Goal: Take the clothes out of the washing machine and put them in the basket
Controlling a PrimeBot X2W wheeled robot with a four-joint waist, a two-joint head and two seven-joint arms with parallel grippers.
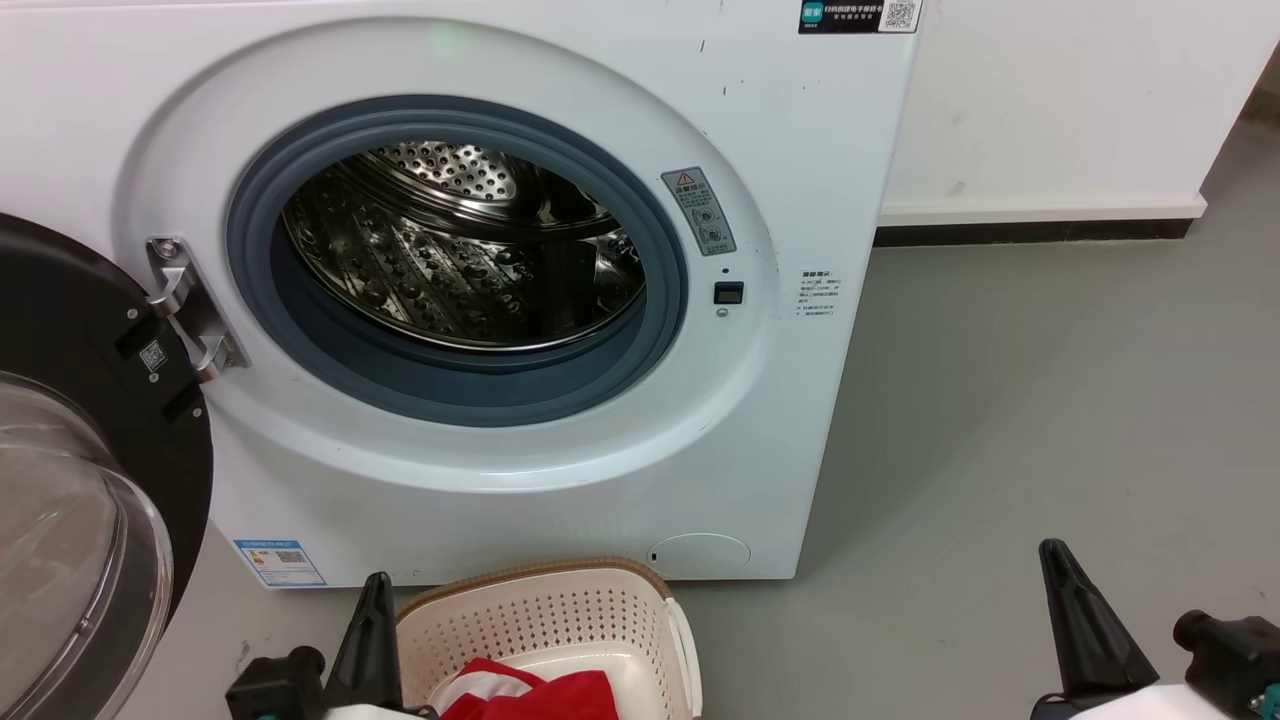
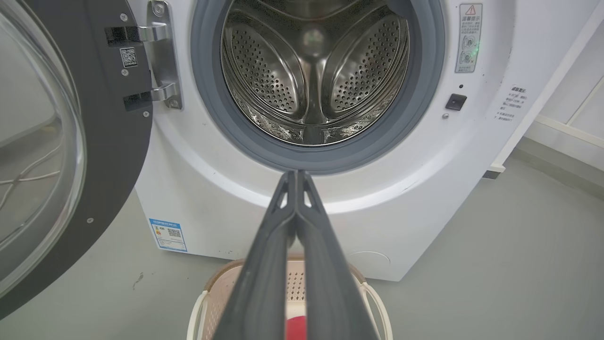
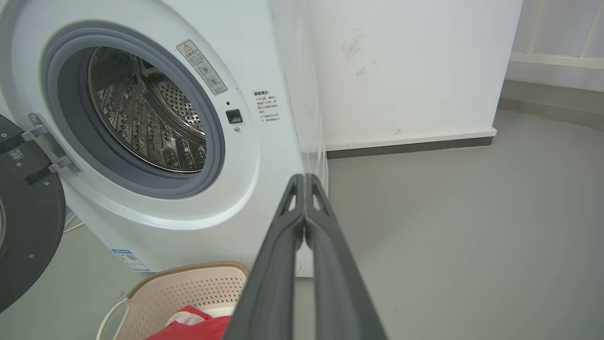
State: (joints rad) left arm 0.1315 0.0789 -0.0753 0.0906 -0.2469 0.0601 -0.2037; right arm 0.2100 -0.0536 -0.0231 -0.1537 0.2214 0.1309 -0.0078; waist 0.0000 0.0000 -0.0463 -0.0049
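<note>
Red and white clothes (image 1: 540,695) lie heaped in the cream laundry basket (image 1: 545,612), which stands on the grey floor (image 1: 1000,420) just in front of the white washing machine (image 1: 520,500), near the robot. Behind it, the perforated steel drum (image 1: 450,260) shows bare metal wherever the cameras can see, and the black-framed glass door (image 1: 90,480) is swung wide open to the left.

The left gripper (image 2: 296,177) hangs above the basket, pointing at the porthole, its two dark fingers pressed together on nothing. The right gripper (image 3: 304,179) is off to the right over open floor, its fingers likewise closed and empty.

The unloading appears finished, so the step in hand is likely a last check. The drum's near lower part, behind the grey gasket (image 1: 330,350), is partly hidden, and a look over that lip would confirm that no garment is left. Any retreat should keep both arms clear of the open door and the basket's rim.
</note>
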